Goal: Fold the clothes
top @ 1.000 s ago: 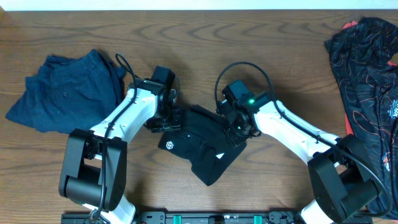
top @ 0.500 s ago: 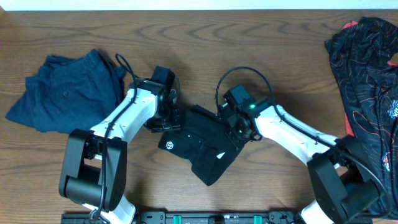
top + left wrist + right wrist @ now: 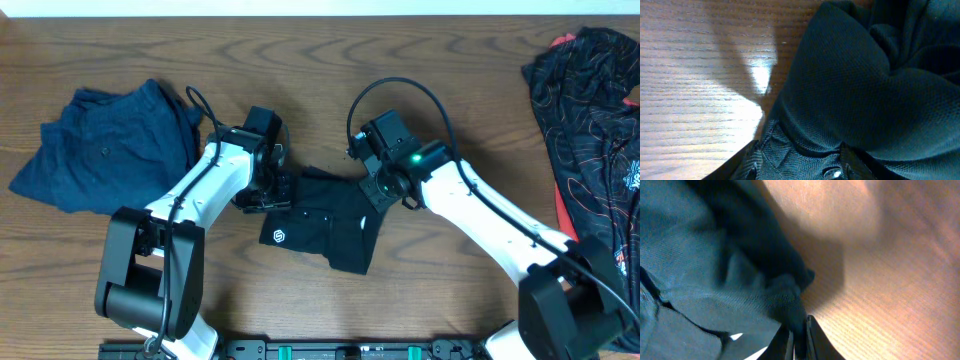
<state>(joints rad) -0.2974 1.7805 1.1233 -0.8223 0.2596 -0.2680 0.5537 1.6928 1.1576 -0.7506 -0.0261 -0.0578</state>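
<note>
My right gripper (image 3: 799,332) is closed narrow on a raised fold of the black shirt (image 3: 330,228). The rest of the shirt lies crumpled on the table (image 3: 330,90) between it and my left gripper (image 3: 797,167). Cloth fills the gap between the left fingers; I cannot tell if they clamp it.

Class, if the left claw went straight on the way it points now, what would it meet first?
The shirt: its fabric fills the view straight ahead of the left claw, probably touching it already. The table lies beneath.
</note>
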